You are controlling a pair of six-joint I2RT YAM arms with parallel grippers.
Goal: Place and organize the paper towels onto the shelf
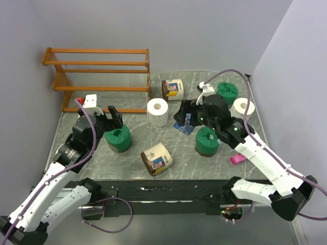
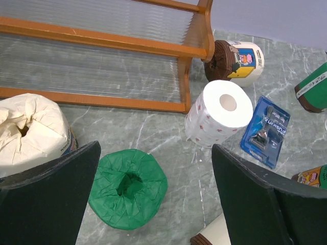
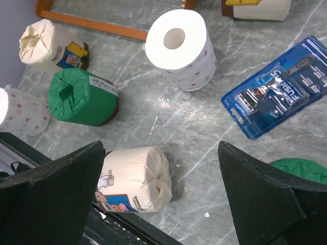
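The paper towels (image 1: 157, 111) lie scattered on the table (image 1: 184, 153). None is on the shelf (image 1: 97, 76) at the far left. One green-wrapped roll (image 2: 127, 188) stands on end below the left gripper (image 2: 156, 148), whose jaws are spread wide, apparently aligned to straddle it. The right gripper (image 3: 161, 145) hovers mid-table, jaws equally apart, holding nothing.
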